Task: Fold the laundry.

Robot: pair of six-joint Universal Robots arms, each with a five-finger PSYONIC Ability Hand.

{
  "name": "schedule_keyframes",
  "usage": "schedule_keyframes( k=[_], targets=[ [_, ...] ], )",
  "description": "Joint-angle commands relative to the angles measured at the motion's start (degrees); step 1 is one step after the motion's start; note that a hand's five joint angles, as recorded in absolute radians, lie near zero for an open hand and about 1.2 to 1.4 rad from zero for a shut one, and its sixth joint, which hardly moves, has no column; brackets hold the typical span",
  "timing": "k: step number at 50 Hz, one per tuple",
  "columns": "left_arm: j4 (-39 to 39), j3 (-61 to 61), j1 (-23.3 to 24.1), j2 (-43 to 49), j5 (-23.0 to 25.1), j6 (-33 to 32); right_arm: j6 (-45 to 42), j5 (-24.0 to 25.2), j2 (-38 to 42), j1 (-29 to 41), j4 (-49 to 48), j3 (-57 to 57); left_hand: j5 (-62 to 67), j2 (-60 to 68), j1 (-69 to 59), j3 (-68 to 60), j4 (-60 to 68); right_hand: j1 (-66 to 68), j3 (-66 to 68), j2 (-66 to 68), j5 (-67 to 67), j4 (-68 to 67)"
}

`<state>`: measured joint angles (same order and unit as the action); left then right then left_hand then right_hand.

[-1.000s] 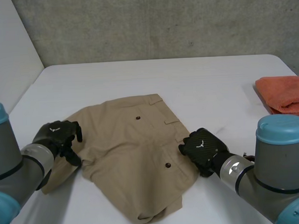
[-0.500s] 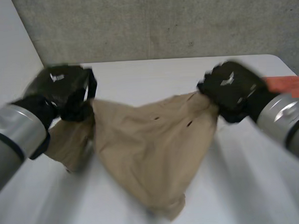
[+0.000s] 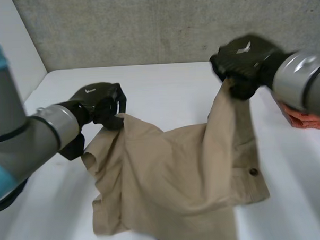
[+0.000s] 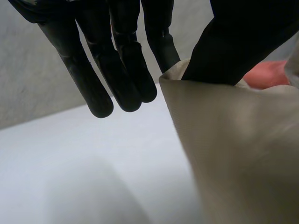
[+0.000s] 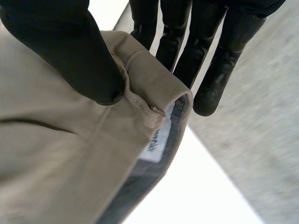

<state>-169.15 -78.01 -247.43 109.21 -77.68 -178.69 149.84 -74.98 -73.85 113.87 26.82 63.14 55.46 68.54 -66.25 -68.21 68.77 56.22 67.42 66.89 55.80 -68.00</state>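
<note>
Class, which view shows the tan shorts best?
Head view: the tan shorts stretch between left hand and right hand. The left wrist view gives one pinched edge, the right wrist view the pinched waistband.

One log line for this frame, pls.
phase: shorts held up | left robot hand: pinching edge | right robot hand: pinching waistband, higher | orange cloth: on table, robot's right

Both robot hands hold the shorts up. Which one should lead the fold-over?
Probably right: the right robot hand pinches the waistband high, shorts hanging below. The left robot hand grips an edge lower, nearer the table.
</note>
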Motion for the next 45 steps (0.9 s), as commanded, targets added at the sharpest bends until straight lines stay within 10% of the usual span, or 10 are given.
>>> schedule_keyframes(
  k=[1,7,13,29,45],
  targets=[
    [-10.3,6.6,-3.2,13.8,-3.3,-4.5,7.8,-2.5,10.3,3.4,-5.7,-0.4,5.2,2.1,-4.4,-2.5,1.9,23.8,12.6,13.1,14.2,-12.0],
    [-14.7,8.0,-3.2,15.5,-7.4,-8.5,13.2,-6.8,13.5,5.4,-12.0,0.4,-39.7,-42.8,40.5,42.4,-43.0,23.8,12.6,13.1,14.2,-12.0],
    [-13.5,1.2,1.2,7.4,-9.2,-8.3,16.7,-11.5,14.4,5.6,-19.3,2.5,-50.2,-53.3,51.0,52.9,-53.5,23.8,12.6,13.1,14.2,-12.0],
    [-3.1,-13.6,15.6,-3.6,-9.7,1.8,16.7,-15.7,16.8,4.8,-22.7,7.2,-45.7,-48.7,46.5,48.4,-49.0,23.8,12.6,13.1,14.2,-12.0],
    [-13.5,-11.6,18.3,7.9,-9.3,1.2,16.3,-15.0,12.9,4.7,-25.0,13.9,-29.2,-32.3,30.0,31.9,-32.5,23.8,12.6,13.1,14.2,-12.0]
  ],
)
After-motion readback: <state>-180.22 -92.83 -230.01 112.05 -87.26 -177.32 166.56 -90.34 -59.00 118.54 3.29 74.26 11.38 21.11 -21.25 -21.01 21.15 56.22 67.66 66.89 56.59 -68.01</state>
